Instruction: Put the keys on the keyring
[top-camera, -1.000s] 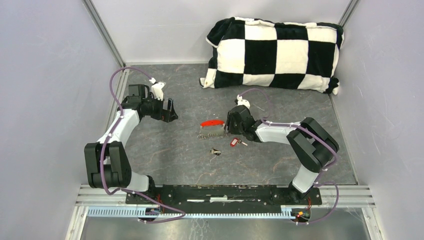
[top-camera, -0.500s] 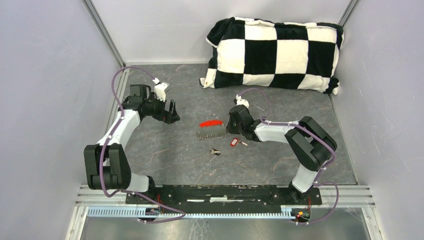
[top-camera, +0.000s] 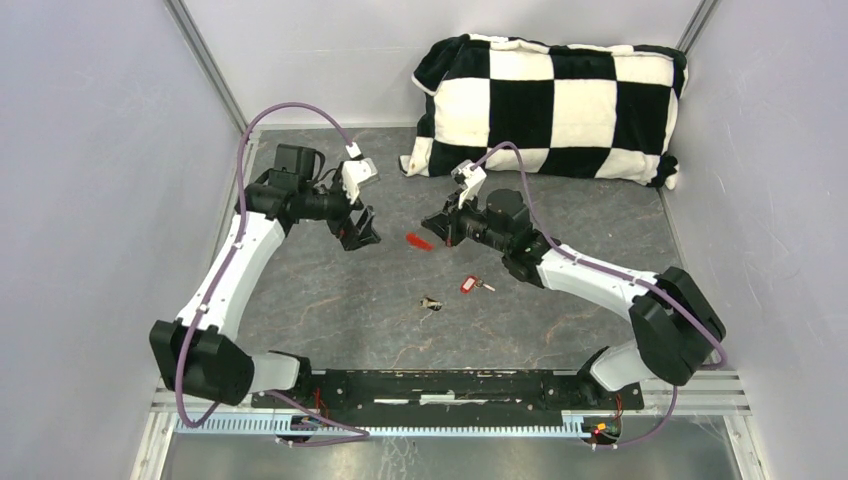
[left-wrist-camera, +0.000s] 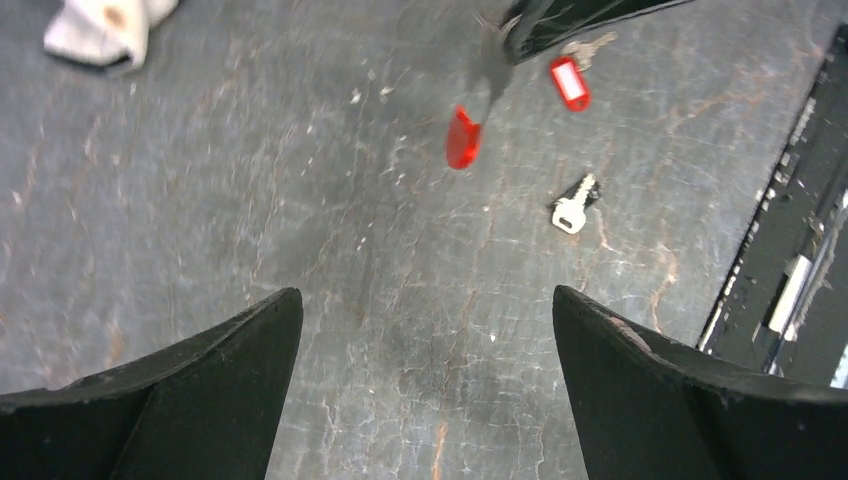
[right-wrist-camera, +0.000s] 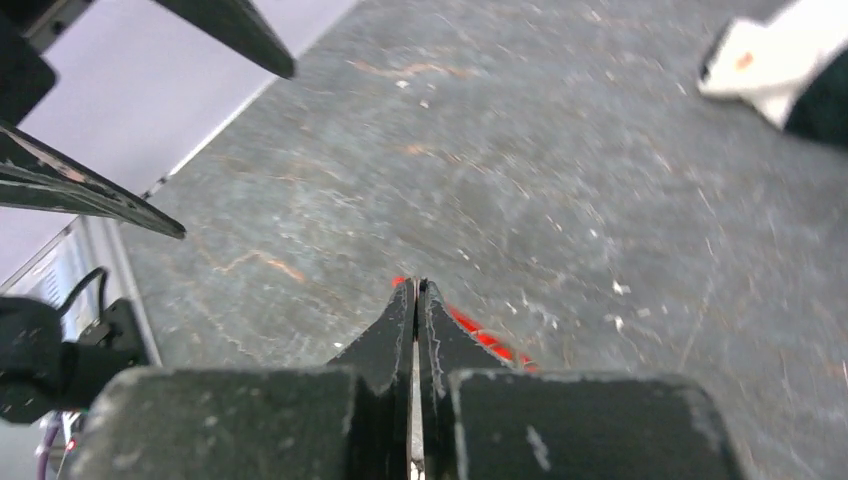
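Note:
My right gripper (top-camera: 441, 228) is shut on the thin silver rings of the keyring, and its red oval fob (top-camera: 420, 241) hangs just left of and below the jaws. In the left wrist view the fob (left-wrist-camera: 462, 138) dangles above the floor. In the right wrist view only a red strip of the fob (right-wrist-camera: 482, 341) shows behind my closed fingertips (right-wrist-camera: 416, 287). The red-headed key (top-camera: 467, 285) and the dark-headed key (top-camera: 431, 303) lie apart on the grey table, and both the red-headed key (left-wrist-camera: 568, 82) and the dark-headed key (left-wrist-camera: 575, 204) show in the left wrist view. My left gripper (top-camera: 362, 233) hovers open left of the fob, nothing between its fingers (left-wrist-camera: 235, 350).
A black-and-white checkered pillow (top-camera: 550, 105) lies at the back right. Grey walls close in both sides. The black base rail (top-camera: 440, 385) runs along the near edge. My left fingers (right-wrist-camera: 90, 190) show at the upper left of the right wrist view.
My right gripper shut on the keyring's rings and lifted it up and back. My left arm swung right toward the fob, still open. The keys did not move.

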